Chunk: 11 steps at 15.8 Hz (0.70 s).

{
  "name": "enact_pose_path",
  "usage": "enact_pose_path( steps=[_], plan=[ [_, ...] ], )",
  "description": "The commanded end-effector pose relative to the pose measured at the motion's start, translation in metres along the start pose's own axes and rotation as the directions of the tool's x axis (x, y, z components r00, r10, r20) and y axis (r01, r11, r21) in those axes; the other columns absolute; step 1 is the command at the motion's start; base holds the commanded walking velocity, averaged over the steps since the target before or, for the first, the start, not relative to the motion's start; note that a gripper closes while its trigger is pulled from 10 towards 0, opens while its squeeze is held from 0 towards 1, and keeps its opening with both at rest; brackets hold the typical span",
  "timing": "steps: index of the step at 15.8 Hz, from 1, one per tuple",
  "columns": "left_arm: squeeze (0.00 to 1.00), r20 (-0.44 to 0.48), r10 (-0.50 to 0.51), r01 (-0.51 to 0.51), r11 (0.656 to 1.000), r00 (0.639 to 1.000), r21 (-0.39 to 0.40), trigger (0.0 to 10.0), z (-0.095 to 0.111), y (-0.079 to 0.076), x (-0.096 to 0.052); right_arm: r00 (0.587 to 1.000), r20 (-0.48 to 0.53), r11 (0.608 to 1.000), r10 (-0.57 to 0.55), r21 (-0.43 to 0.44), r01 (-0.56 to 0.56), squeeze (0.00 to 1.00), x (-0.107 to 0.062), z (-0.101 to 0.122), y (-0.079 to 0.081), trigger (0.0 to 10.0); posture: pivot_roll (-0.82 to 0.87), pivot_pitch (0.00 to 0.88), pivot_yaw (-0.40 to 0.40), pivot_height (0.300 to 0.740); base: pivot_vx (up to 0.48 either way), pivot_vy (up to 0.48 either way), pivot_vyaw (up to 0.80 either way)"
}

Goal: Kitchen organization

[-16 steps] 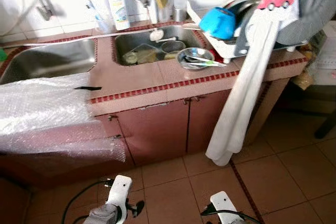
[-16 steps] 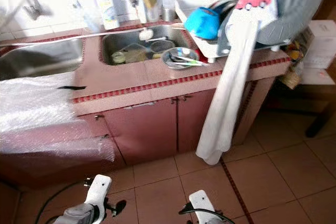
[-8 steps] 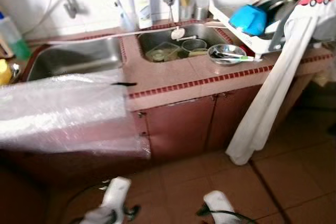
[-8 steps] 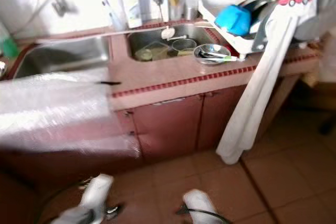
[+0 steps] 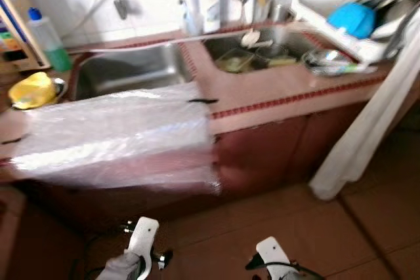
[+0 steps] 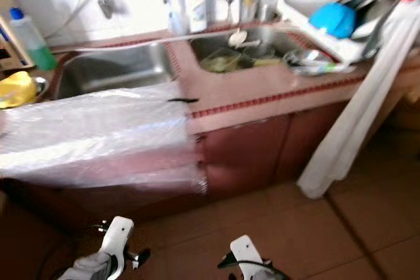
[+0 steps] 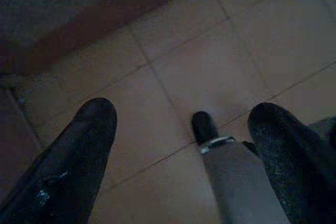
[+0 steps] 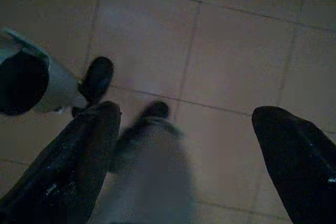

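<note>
Green bottle (image 5: 47, 39) upper left, yellow cloth (image 5: 29, 89) below it, bubble wrap (image 5: 118, 137) draped over red tabletop (image 5: 262, 93) centre-left, dish-filled sink (image 5: 262, 54) upper centre, blue bowl (image 5: 354, 18) upper right, left hand (image 7: 181, 124) and right hand (image 8: 184, 124) spread, empty, above floor tiles (image 8: 236, 66).

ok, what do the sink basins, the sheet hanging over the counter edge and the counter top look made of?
Sink basins: brushed stainless steel, judging by the grey metallic sheen. Sheet: clear bubble wrap plastic, probably; translucent, dimpled glare, with the cabinet showing through. Counter top: pinkish speckled tile or stone, matte, with a red mosaic strip along the front; blur leaves it open.
</note>
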<state>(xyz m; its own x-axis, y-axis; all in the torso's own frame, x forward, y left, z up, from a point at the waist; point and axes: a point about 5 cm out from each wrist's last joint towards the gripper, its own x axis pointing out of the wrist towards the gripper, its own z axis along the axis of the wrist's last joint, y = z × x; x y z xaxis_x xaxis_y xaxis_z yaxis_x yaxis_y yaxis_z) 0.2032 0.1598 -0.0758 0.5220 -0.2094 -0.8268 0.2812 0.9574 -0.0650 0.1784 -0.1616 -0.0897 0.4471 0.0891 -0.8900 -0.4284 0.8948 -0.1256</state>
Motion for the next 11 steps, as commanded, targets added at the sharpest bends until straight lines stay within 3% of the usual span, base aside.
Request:
enact_pose_path(
  steps=[1, 11],
  plan=[
    [0.0, -0.006, -0.004, 0.004, 1.0, 1.0, -0.005, 10.0, -0.0018, -0.0011, 0.0, 1.0, -0.013, 1.0, -0.004, -0.002, 0.004, 0.0, -0.0004, -0.0039, -0.0003, 10.0, 0.06, 0.0, 0.059, 0.74, 0.0, 0.262, 0.0],
    [0.0, 0.0, -0.014, 0.014, 0.998, 1.0, 0.068, 10.0, 0.0003, -0.0057, 0.0012, 1.0, -0.013, 1.0, 0.005, -0.021, -0.005, 0.0, 0.0, -0.0033, 0.0024, 10.0, 0.06, 0.0, 0.065, 0.74, 0.0, 0.0, 0.0]
  ],
)
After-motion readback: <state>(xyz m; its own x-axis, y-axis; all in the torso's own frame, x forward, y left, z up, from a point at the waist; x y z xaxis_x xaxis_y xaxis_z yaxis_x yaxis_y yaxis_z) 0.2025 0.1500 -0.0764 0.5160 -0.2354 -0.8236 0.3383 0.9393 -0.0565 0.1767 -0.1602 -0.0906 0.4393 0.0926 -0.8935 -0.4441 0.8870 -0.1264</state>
